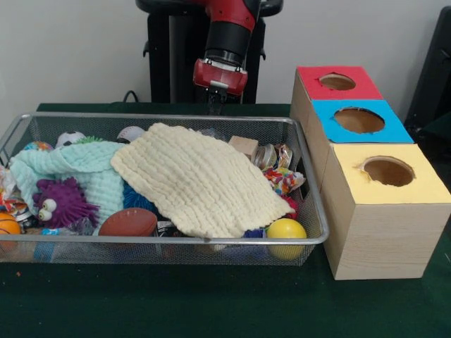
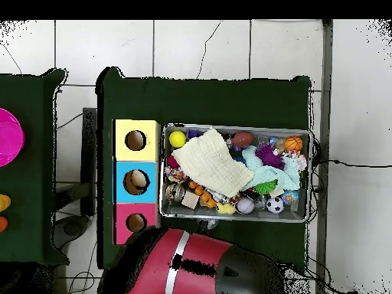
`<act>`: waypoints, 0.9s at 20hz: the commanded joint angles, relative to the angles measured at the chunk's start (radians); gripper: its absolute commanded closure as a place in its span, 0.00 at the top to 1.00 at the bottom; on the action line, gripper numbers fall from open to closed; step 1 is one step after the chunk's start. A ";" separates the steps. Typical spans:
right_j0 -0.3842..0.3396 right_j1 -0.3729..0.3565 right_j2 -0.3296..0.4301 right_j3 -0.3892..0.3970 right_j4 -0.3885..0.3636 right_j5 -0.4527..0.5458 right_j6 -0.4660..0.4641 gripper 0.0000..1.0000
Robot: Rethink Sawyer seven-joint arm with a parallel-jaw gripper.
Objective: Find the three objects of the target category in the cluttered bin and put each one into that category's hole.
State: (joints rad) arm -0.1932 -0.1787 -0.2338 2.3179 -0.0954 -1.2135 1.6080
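A wire mesh bin [image 1: 176, 117] [image 2: 309, 176] is full of clutter. A cream cloth [image 1: 197, 179] [image 2: 210, 161] and a mint cloth [image 1: 77, 169] cover most of it. Around them show a yellow ball [image 1: 286, 229] [image 2: 177, 138], a brown football [image 1: 128, 222], a purple spiky toy [image 1: 62, 201], an orange basketball [image 2: 292, 144], a soccer ball [image 2: 274, 205], a wooden block [image 1: 244, 146] and shiny snack packets [image 1: 273, 156]. My gripper [image 1: 215, 105] hangs just behind the bin's far rim, above the table and holding nothing that I can see.
Beside the bin stand three wooden boxes with round holes: red [image 1: 337, 82] [image 2: 135, 223], blue [image 1: 359, 120] [image 2: 135, 182] and yellow [image 1: 388, 171] [image 2: 135, 140]. Something pale shows inside the blue hole from overhead. A pink disc [image 2: 9, 136] lies on a neighbouring table.
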 commanded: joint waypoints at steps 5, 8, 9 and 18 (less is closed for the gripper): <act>0.036 -0.167 0.045 0.037 0.028 0.133 0.218 0.00; 0.035 -0.157 0.043 0.028 0.024 0.130 0.224 0.00; 0.035 -0.142 0.044 0.019 0.025 0.120 0.227 0.00; 0.022 0.037 0.033 -0.107 0.012 -0.016 0.241 0.00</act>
State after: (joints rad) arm -0.1558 -0.2471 -0.2368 2.3959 -0.0957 -1.1422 1.6080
